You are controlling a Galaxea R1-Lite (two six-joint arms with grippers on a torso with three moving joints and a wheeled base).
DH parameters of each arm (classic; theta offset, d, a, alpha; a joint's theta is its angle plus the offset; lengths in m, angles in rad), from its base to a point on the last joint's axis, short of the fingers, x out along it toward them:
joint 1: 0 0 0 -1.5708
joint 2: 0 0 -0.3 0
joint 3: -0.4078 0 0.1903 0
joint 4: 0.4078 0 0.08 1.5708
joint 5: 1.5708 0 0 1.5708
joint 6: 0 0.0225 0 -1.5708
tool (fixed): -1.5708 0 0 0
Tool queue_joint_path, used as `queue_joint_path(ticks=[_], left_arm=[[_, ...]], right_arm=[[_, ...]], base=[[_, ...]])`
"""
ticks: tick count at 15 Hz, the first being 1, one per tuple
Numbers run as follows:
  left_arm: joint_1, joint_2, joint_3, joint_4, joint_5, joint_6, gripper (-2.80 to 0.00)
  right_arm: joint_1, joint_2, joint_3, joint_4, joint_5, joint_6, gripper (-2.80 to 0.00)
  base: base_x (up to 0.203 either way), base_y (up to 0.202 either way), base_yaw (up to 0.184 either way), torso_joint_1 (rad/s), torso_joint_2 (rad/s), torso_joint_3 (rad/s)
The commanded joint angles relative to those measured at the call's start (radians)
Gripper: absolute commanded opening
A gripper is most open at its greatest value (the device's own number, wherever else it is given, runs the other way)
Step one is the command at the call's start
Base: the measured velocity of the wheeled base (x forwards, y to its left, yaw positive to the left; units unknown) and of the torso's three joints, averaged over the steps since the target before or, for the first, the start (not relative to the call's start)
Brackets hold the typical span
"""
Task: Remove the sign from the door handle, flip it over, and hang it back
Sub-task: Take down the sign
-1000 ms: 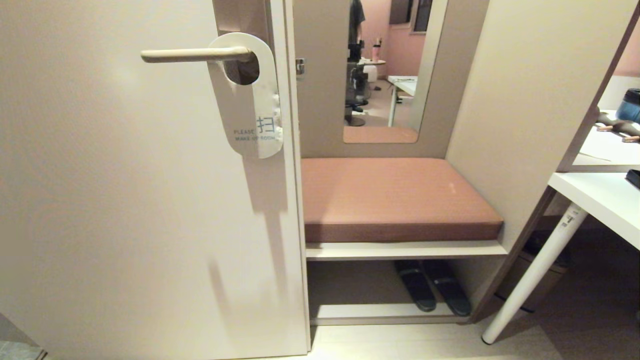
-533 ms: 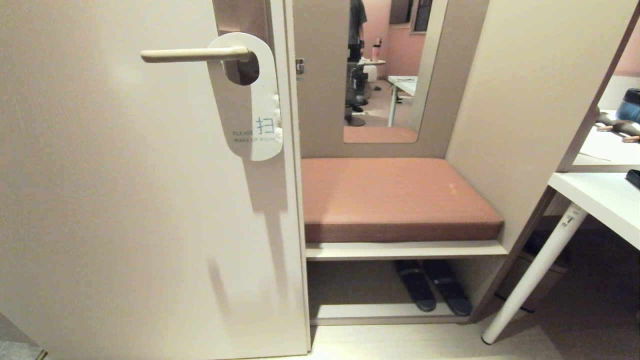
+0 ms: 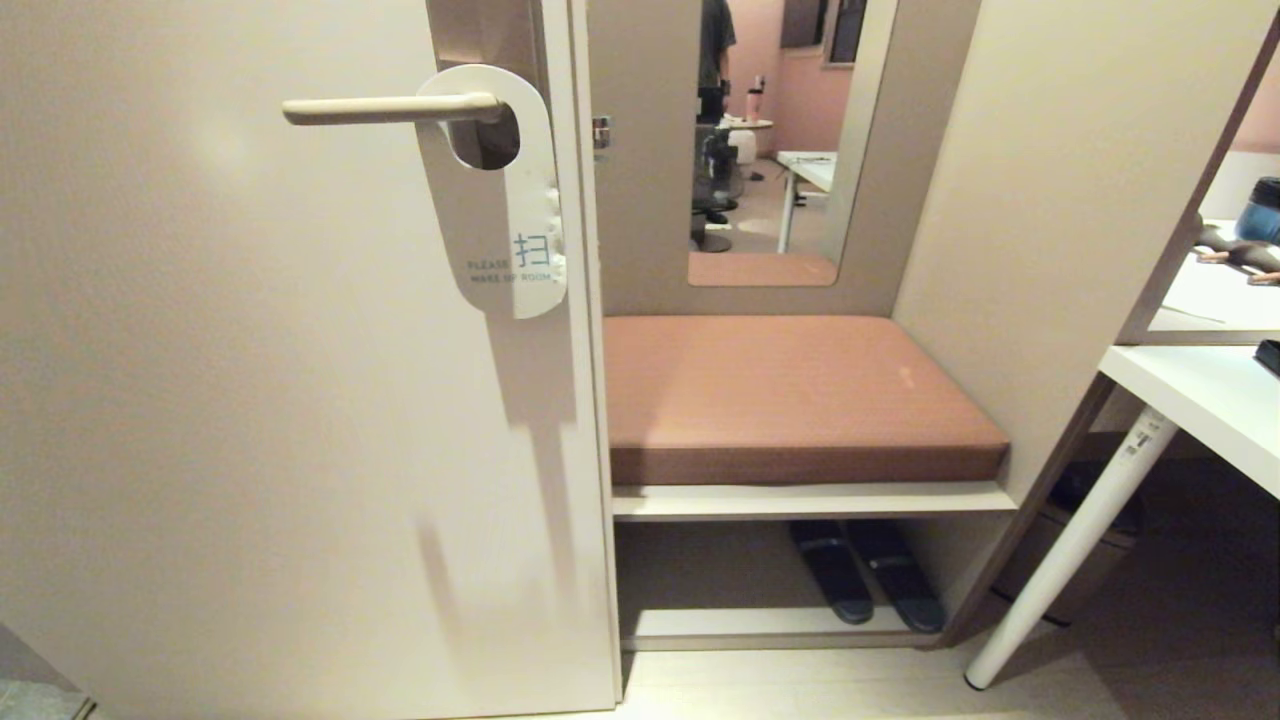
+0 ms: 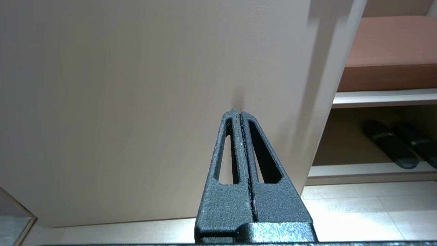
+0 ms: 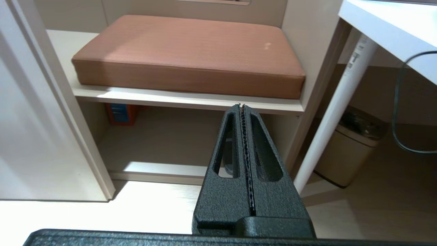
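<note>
Sign point(image 3: 505, 220) on door handle point(image 3: 385, 108), overlapping door edge.

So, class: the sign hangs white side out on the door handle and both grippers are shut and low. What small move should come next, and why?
Probably raise the right gripper toward the sign and open it. The sign hangs on the door handle untouched; both grippers, the left gripper too, are shut, empty and well below it.

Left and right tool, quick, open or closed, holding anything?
Left tool: closed, holding nothing.
Right tool: closed, holding nothing.
</note>
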Motion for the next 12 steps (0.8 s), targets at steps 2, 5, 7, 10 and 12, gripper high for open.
queue_joint_path(ticks=[2, 5, 7, 10, 12], left_arm=[[0.0, 0.002, 0.0, -0.001, 0.0, -0.007, -2.8], [0.0, 0.002, 0.0, -0.001, 0.004, -0.014, -2.8], [0.0, 0.002, 0.0, -0.001, 0.004, -0.014, -2.8], [0.0, 0.002, 0.0, -0.001, 0.004, -0.013, -2.8], [0.0, 0.002, 0.0, -0.001, 0.004, -0.013, -2.8]], right_arm=[[0.0, 0.0, 0.0, 0.0, 0.0, 0.0, -2.8], [0.0, 0.0, 0.0, 0.0, 0.001, 0.0, -2.8], [0.0, 0.0, 0.0, 0.0, 0.0, 0.0, -2.8], [0.0, 0.0, 0.0, 0.0, 0.001, 0.0, -2.8], [0.0, 0.0, 0.0, 0.0, 0.0, 0.0, -2.8]], base=[[0.001, 0.104, -0.003, 0.003, 0.0, 0.0], [0.0, 0.194, -0.002, 0.003, 0.0, 0.003], [0.0, 0.192, -0.001, 0.0, 0.0, 0.005], [0.0, 0.197, 0.0, 0.001, 0.0, 0.004], [0.0, 0.179, -0.001, 0.0, 0.0, 0.003]])
